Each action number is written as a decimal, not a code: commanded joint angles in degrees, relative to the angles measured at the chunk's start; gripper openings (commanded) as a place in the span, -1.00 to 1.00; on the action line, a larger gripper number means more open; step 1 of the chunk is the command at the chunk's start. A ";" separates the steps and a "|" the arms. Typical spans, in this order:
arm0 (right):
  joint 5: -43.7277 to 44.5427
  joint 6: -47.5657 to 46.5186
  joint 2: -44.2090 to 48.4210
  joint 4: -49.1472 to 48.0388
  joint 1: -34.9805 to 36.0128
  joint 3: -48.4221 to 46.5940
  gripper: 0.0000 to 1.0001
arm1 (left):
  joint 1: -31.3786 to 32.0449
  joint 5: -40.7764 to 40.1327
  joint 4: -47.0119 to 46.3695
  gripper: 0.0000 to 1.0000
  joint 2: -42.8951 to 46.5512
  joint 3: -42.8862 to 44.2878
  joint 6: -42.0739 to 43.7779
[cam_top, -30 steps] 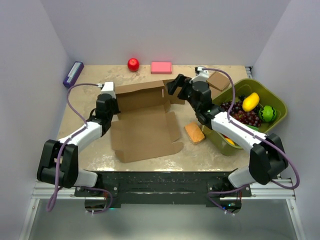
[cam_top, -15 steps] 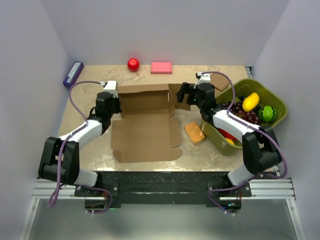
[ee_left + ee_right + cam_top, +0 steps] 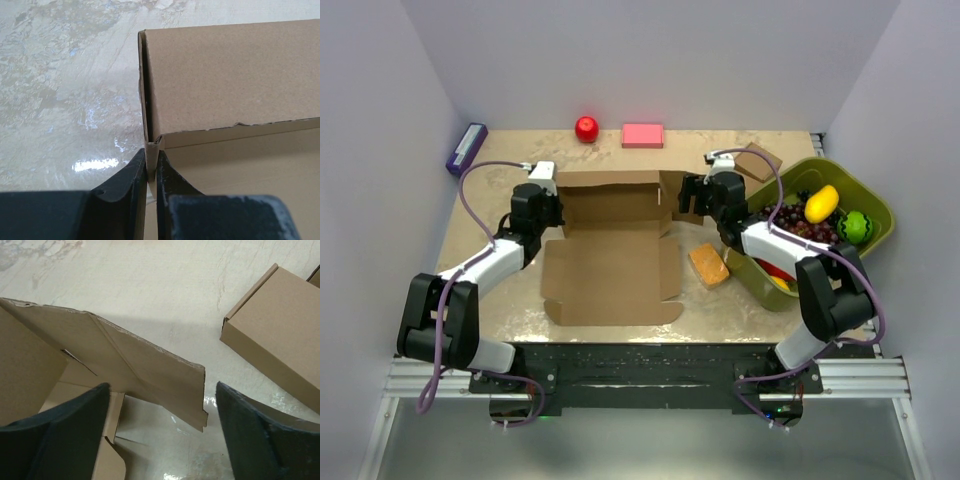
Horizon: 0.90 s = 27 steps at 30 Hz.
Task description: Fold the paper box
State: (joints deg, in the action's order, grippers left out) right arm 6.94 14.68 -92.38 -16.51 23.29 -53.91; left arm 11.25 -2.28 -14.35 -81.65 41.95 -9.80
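Observation:
The paper box (image 3: 610, 270) lies mid-table, its front panel flat and its back wall (image 3: 610, 197) standing up. My left gripper (image 3: 551, 212) is shut on the box's left side wall; in the left wrist view the fingertips (image 3: 151, 161) pinch the cardboard edge (image 3: 225, 80). My right gripper (image 3: 686, 197) is open at the box's right end. In the right wrist view its jaws (image 3: 162, 407) stand wide apart around the tilted right flap (image 3: 130, 365), touching nothing.
A small closed brown box (image 3: 757, 161) lies behind the right gripper and shows in the right wrist view (image 3: 280, 325). An orange sponge (image 3: 709, 265) and a green basket (image 3: 873, 196) of fruit are to the right. A red apple (image 3: 586, 128), pink pad (image 3: 642, 135) and purple item (image 3: 466, 148) are at the back.
My right gripper has drawn back to the right and toward the front, off the back wall. The box has turned square to the table edge. My left gripper keeps its hold.

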 commanded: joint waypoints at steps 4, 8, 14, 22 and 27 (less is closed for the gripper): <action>-2.63 -3.87 2.29 -7.47 0.00 2.40 0.36 | -0.44 0.44 -2.53 -1.00 0.35 1.29 0.66; -4.04 -4.65 3.96 -8.19 0.00 4.07 0.08 | -0.52 -0.35 -2.35 -1.00 0.26 1.38 0.57; -3.86 -5.97 4.14 -7.22 0.00 4.52 -0.46 | -0.52 -1.05 -2.44 -1.00 0.26 1.29 0.75; -1.32 -7.29 5.10 -4.85 0.00 4.52 -0.89 | -0.52 -6.31 -3.67 -1.00 0.00 0.50 1.45; 0.79 -7.21 6.07 -3.35 0.00 4.60 -1.00 | -0.44 -14.30 -3.67 -1.00 1.66 -0.73 0.84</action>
State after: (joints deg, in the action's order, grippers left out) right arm 3.20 8.73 -89.58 -20.51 24.12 -49.45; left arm 11.46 -6.42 -14.66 -81.67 41.89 -9.23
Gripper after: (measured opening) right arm 0.020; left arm 0.146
